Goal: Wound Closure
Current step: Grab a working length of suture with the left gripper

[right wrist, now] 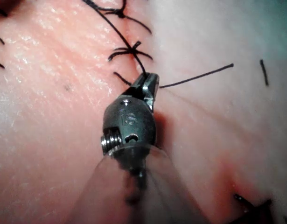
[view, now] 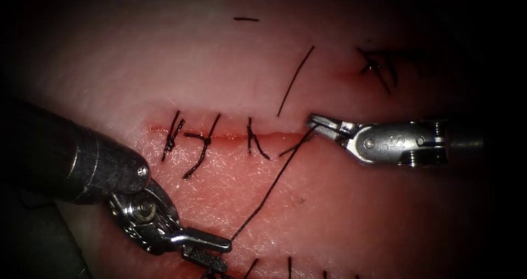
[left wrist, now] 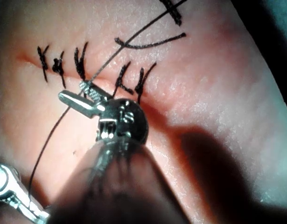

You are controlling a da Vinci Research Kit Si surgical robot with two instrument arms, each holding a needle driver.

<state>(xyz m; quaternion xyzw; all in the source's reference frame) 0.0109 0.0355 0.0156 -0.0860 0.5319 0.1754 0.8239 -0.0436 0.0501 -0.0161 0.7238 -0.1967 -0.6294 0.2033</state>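
Hand (view: 314, 121) on thread (view: 269, 194), right of cut (view: 230, 137)

Right tool (view: 314, 123) sits at the cut's (view: 230, 137) right end, jaws closed on the thread (view: 269, 194). That thread runs slightly slack from it down-left to the left tool (view: 222, 251), barring the way between them. Left of the right tool, three knotted stitches (view: 204, 141) cross the cut. Above it a loose thread tail (view: 295, 81) lies; bare tissue (view: 384, 213) below it is open.
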